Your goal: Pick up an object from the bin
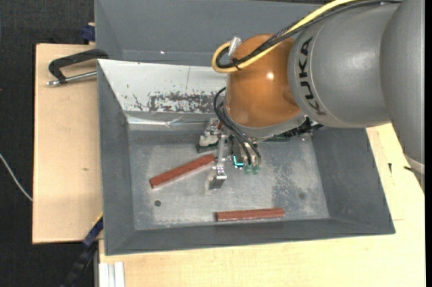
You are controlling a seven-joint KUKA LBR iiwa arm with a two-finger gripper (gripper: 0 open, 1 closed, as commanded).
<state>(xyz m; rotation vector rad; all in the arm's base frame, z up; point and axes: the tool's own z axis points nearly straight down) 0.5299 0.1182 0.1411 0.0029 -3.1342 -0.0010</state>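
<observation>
Our gripper (219,171) sits low in the bin (113,164) at the right end of a slanted reddish-brown stick (179,173); we cannot tell whether it is open or closed.

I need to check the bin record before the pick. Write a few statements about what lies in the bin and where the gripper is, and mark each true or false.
1. Two reddish-brown bars lie on the floor of the bin: a slanted bar in the middle and a front bar. True.
2. The gripper is over the front bar. False: it is at the slanted bar's right end.
3. The front bar lies roughly along the bin's near wall. True.
4. The two bars cross each other. False: they lie apart.
</observation>
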